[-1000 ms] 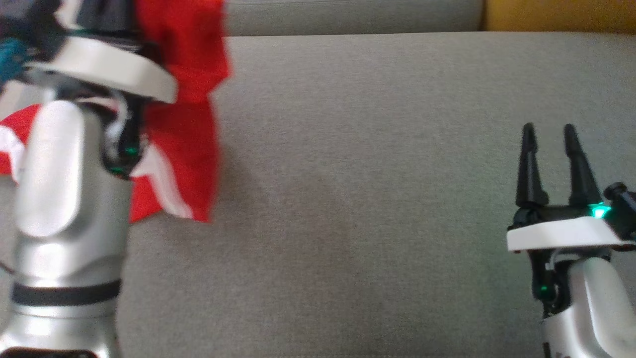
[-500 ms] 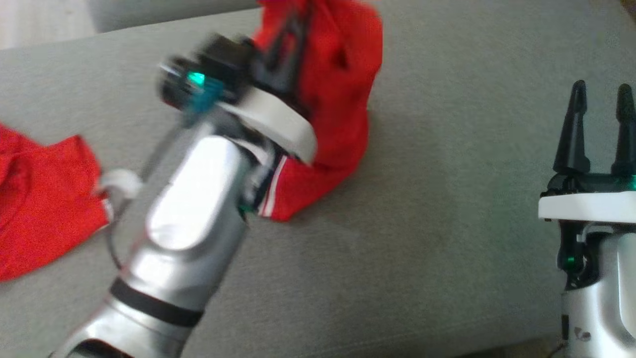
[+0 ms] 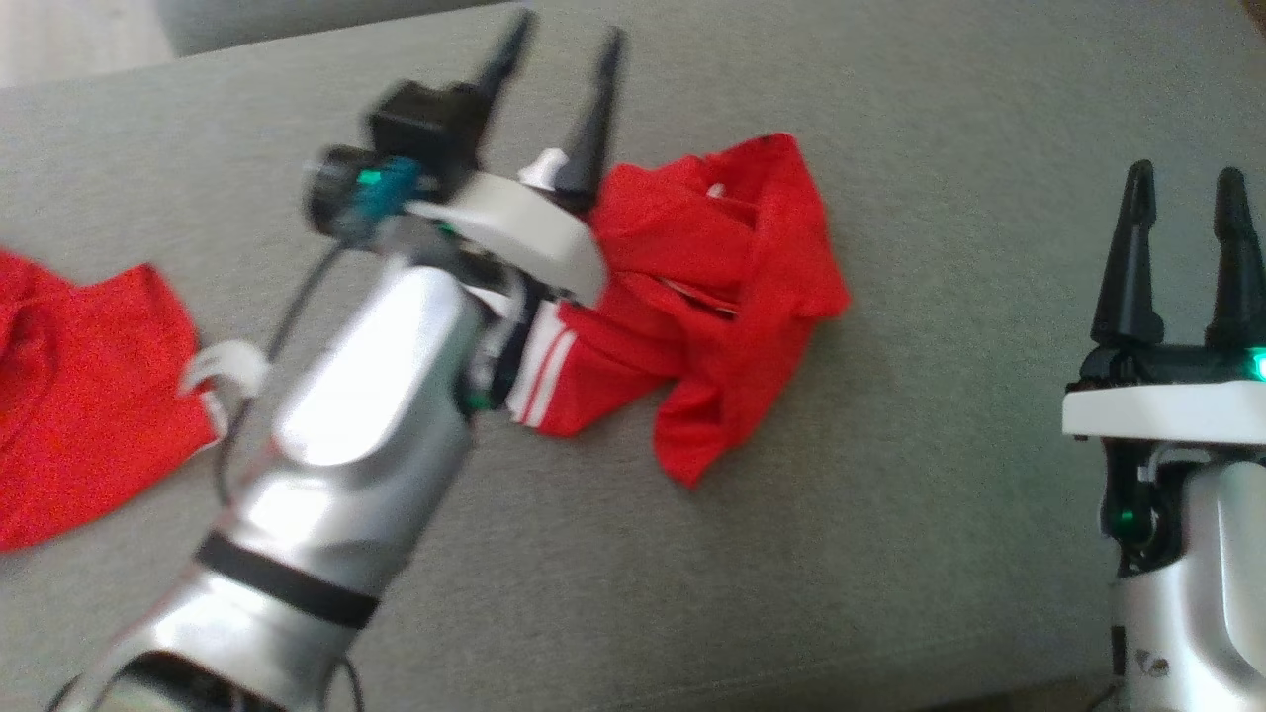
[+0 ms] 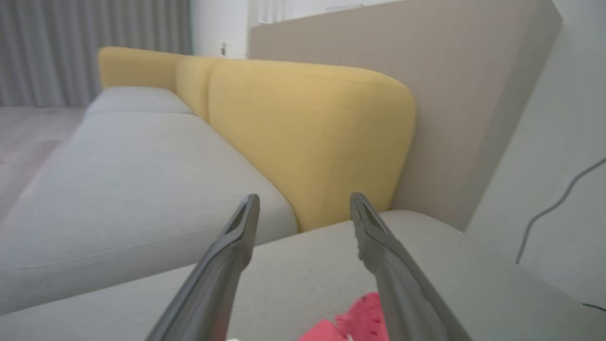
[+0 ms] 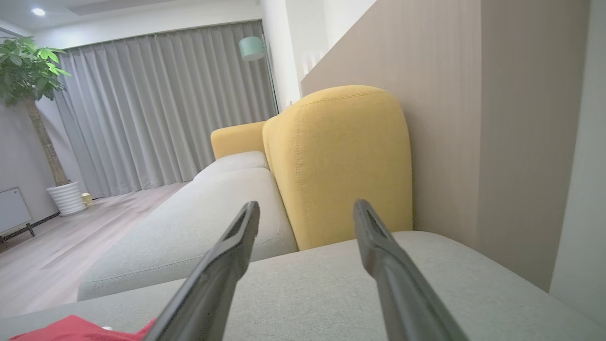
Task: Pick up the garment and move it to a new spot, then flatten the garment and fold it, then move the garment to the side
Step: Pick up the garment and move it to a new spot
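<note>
Dropped onto the sofa [image 3: 890, 514] since half a second ago, the garment [image 3: 732, 287] lies crumpled mid-seat, well apart from another red cloth [image 3: 89, 396] at the left. Left gripper [image 3: 566, 32] hangs spread and empty just beside the garment, right gripper [image 3: 1184, 178] parted and idle; moving looks done, so flattening comes next: pinch opposite edges

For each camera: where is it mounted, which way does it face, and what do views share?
Head view: from the head, down onto grey seat and red garment; left tool and right tool show, both open.
Left wrist view: along its own fingers toward the yellow backrest.
Right wrist view: along its own fingers, likewise.
Shared: both wrist views show backrest and seat.
</note>
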### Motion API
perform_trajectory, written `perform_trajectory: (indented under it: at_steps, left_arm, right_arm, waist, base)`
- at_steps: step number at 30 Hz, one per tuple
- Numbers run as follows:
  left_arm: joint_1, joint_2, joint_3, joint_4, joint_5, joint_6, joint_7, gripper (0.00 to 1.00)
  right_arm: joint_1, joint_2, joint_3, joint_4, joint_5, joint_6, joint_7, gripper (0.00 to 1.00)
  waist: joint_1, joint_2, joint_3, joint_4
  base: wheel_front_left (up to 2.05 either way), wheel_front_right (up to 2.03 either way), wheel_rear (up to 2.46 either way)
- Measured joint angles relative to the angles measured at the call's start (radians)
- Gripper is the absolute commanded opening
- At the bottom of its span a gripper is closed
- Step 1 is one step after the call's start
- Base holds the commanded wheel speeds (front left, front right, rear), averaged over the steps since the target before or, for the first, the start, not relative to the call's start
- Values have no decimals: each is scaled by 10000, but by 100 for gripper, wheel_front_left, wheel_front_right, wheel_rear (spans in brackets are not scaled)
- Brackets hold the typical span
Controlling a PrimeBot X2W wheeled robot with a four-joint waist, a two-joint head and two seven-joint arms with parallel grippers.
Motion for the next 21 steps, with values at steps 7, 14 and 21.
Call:
perform_trajectory:
  at_steps: [7,14,21]
  left_arm:
    - [1796,1181,1421,-1363,497,-25,-71,100]
    - [4960,1342,2385,-2456,744,-157,-71,100]
    - [7010,706,3317,-2959,1279,-451,-71,100]
  right_arm:
    - [536,0,6,192,-332,0,109,100]
    - [1267,6,161,535,-236,0,194,100]
    - [1746,12,293,773,-94,0,194,100]
  waist:
    - [0,0,-567,1141]
    - [0,0,-1353,2117]
    - [-1,0,-1839,2605]
  base:
    - [0,0,0]
    - [0,0,0]
    - [0,0,0]
